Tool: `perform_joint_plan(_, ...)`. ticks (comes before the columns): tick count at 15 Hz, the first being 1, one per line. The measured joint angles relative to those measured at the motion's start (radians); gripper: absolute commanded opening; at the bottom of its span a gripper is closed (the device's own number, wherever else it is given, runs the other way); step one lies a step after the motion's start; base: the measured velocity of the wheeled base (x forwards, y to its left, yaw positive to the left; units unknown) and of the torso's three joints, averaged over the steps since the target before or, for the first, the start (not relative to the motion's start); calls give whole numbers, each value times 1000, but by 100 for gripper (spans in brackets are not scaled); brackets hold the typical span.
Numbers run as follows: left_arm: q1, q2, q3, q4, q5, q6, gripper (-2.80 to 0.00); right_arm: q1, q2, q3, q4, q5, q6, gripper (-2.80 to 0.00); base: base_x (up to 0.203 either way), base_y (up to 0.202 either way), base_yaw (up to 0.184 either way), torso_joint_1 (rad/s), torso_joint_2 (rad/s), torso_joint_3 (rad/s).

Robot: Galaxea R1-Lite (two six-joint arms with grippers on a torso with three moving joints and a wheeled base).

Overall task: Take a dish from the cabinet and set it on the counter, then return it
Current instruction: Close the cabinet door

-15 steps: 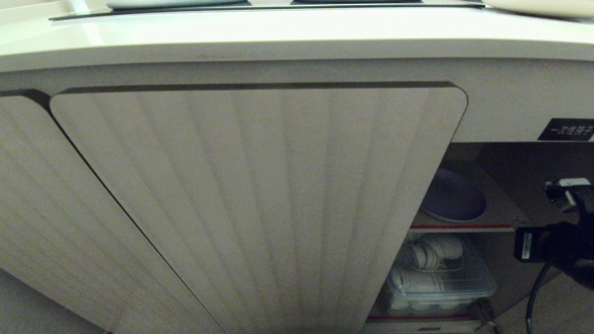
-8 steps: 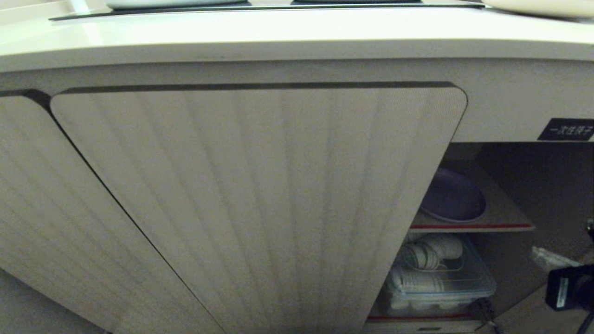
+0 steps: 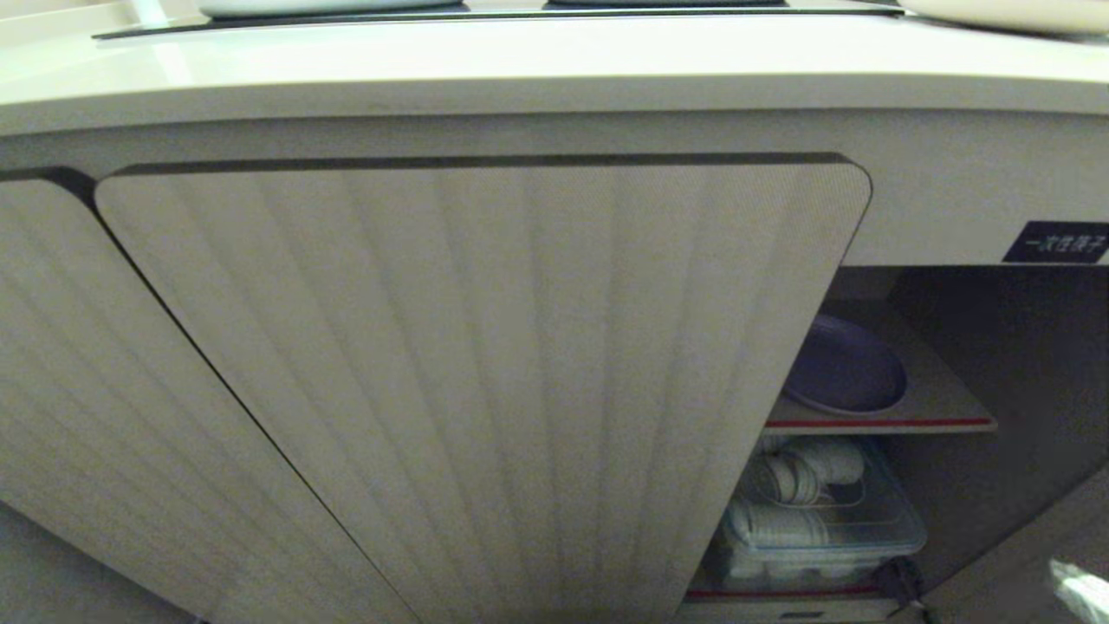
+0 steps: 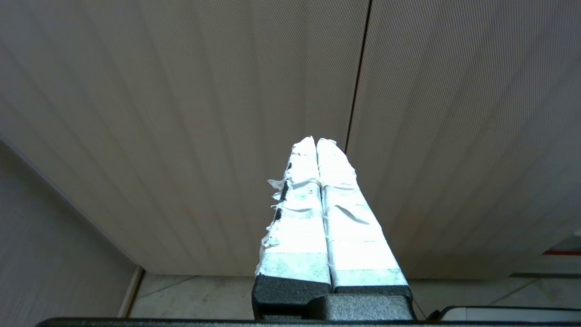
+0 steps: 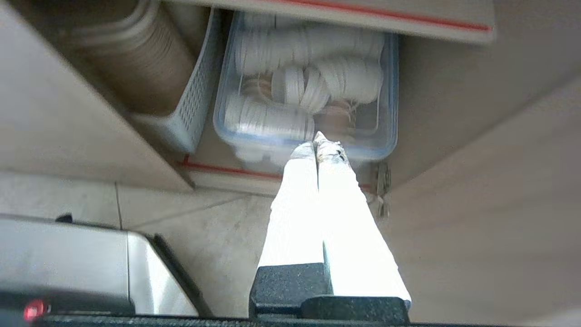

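Lavender-purple and shallow, the round plastic dish (image 3: 845, 371) is seen lying flat on the upper shelf with the red front edge (image 3: 879, 424) inside the low beige wood-grain cabinet (image 3: 485, 381), at the right of the head view, partly hidden behind the closed ribbed door with rounded corners. The dish is touched by neither gripper.

Only a pale tip of the right gripper (image 3: 1081, 589) is caught at the lower right corner of the head view, well below and to the right of the dish, out in front of the open compartment. In the right wrist view the right gripper (image 5: 320, 144) is shown with its white-taped fingers (image 5: 295, 213) pressed together on nothing, aimed at the clear plastic bin of white cups (image 5: 308, 95) on the lower level of the cabinet; the red-edged shelf is seen beyond that bin, and the dish itself is not caught in that view. A white perforated basket (image 5: 190, 104) stands beside the bin.

The left gripper (image 4: 316, 143) is held in front of the closed ribbed doors, near the dark seam between them, its taped fingers pressed together and empty.

Above the doors runs the smooth cream-beige worktop (image 3: 485, 65) with an inset black glass panel (image 3: 485, 10) at its far side. A small black label with white characters (image 3: 1059, 243) is fixed at the right above the opening.
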State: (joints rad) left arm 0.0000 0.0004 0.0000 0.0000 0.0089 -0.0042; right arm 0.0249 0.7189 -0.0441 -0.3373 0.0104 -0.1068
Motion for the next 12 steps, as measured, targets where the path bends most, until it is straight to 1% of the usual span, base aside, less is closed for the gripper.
perform_joint_plan(2, 0, 0, 0, 0, 0, 0, -280, 13, -111, 18, 86, -2, -2, -280, 0, 0, 0, 0, 0, 0)
perform_joint_plan(5, 0, 0, 0, 0, 0, 0, -280, 53, -274, 36, 189, -6, -4, -280, 0, 0, 0, 0, 0, 0)
perform_joint_plan(7, 0, 0, 0, 0, 1, 0, -280, 70, -359, 40, 252, -28, -4, -280, 0, 0, 0, 0, 0, 0)
perform_joint_plan(8, 0, 0, 0, 0, 0, 0, -280, 75, -387, 41, 265, -49, -6, -280, 0, 0, 0, 0, 0, 0)
perform_joint_plan(10, 0, 0, 0, 0, 0, 0, -280, 75, -416, 43, 267, -60, -5, -280, 0, 0, 0, 0, 0, 0)
perform_joint_plan(12, 0, 0, 0, 0, 0, 0, -280, 39, -430, 43, 269, -59, -1, -280, 0, 0, 0, 0, 0, 0)
